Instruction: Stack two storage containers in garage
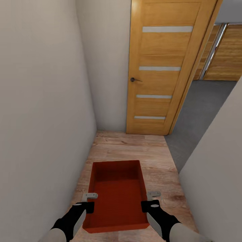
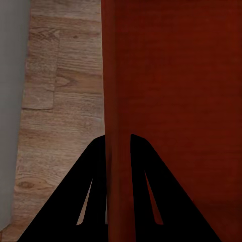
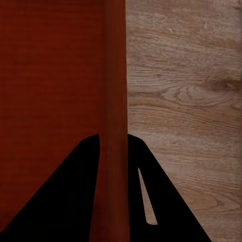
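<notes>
One orange-red storage container (image 1: 117, 198) hangs low in front of me over light wood planks, carried between both arms. My left gripper (image 1: 90, 198) is shut on its left wall, and my right gripper (image 1: 152, 198) is shut on its right wall. Along the left wrist view, the left gripper (image 2: 118, 146) straddles the red wall (image 2: 117, 91) with a black finger on each side. The right gripper (image 3: 114, 146) clamps the opposite wall (image 3: 116, 75) the same way. The container is empty inside. Beyond the doorway at right lies the garage's dark grey floor (image 1: 201, 107).
I stand in a narrow corridor with cream walls (image 1: 40, 101) close on both sides. A wood-panelled door (image 1: 161, 67) stands swung open ahead against the end wall. The doorway opens to the right of it, with wooden panels (image 1: 222, 53) visible farther in.
</notes>
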